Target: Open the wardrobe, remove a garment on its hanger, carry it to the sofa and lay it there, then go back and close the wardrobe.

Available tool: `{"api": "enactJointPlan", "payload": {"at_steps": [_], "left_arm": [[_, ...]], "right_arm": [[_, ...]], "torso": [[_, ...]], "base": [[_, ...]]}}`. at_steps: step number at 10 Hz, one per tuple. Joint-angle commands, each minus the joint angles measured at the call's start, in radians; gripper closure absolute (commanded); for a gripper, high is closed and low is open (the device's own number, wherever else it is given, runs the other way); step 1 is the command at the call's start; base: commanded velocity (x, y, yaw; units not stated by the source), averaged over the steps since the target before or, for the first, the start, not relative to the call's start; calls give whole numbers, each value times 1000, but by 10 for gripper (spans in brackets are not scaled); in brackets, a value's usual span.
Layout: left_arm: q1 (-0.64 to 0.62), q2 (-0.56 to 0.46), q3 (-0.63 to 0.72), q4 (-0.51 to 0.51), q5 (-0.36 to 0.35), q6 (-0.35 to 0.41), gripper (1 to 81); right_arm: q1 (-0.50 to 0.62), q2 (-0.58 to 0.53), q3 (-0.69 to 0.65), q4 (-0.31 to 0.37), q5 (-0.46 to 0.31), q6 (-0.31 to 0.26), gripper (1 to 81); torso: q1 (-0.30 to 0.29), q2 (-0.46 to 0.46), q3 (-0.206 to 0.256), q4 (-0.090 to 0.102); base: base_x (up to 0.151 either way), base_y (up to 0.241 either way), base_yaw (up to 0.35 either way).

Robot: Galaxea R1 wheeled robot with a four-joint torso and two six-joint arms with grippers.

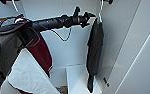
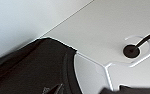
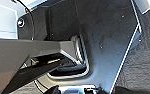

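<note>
The left gripper point(image 1: 89, 18) is raised inside the open wardrobe point(image 1: 121, 45), just beside the white hanger point(image 1: 100, 12), and its fingers are spread. The black garment point(image 1: 94, 47) hangs on this hanger directly under and a little beyond the gripper, while a maroon garment with a white panel point(image 1: 38, 57) hangs under the arm, nearer to the robot. In the left wrist view the hanger hook point(image 2: 141, 53) goes around a dark rod point(image 2: 144, 40), and the garment's shoulder is very near the camera.

From the head view I saw my left arm point(image 1: 48, 23) stretched out high and nearly level, its gripper point(image 1: 87, 17) raised at the far end.
</note>
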Motion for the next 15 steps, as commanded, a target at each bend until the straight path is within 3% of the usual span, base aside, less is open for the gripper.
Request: {"api": "enactJointPlan", "payload": {"at_steps": [1, 5, 10, 15], "left_arm": [[-195, 31, -41, 3, -9, -2, 10], [-215, 80, -58, 4, -21, -2, 10], [-215, 89, -35, 7, -110, 0, 10], [-215, 112, -32, 17, -118, 0, 10]], "right_arm": [[16, 6, 0, -8, -49, 0, 10], [13, 9, -1, -6, -51, 0, 10], [4, 22, -1, -8, -51, 0, 10], [1, 22, 0, -8, -51, 0, 10]], "torso": [[0, 0, 0, 0], [0, 0, 0, 0], [0, 0, 0, 0], [0, 0, 0, 0]], "base": [[0, 0, 0], [0, 0, 0], [0, 0, 0], [0, 0, 0]]}}
